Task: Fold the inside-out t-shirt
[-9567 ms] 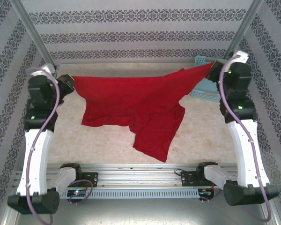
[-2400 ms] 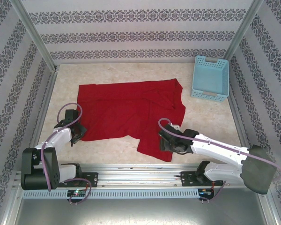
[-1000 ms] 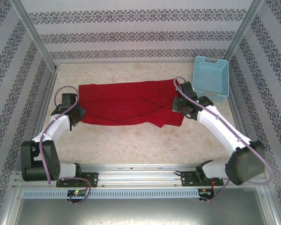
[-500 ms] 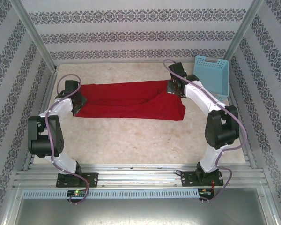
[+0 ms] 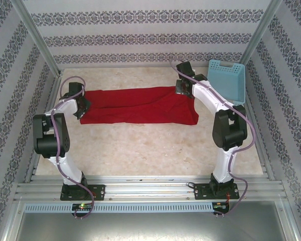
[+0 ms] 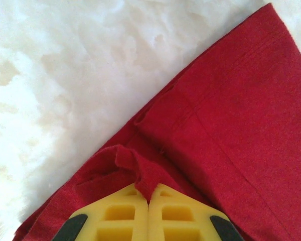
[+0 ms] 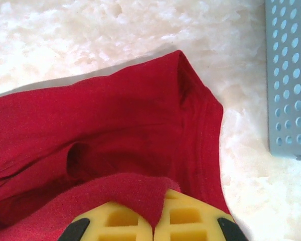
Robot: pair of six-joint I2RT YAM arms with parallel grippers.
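bright, even light; tabletop glare washes out wrist views.

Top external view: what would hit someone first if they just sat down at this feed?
The red t-shirt, folded into a long band across the far half of the pale table. The left gripper pinches its left end and the right gripper its right end, yellow fingers shut on the cloth. A light blue basket sits beside the right gripper, at the far right.

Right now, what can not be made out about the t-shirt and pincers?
- Left wrist view: left pincer cut off by the bottom edge.
- Right wrist view: right pincer likewise; basket cut off by the right edge.
- Top view: t-shirt lower layers, hidden under its upper fold.
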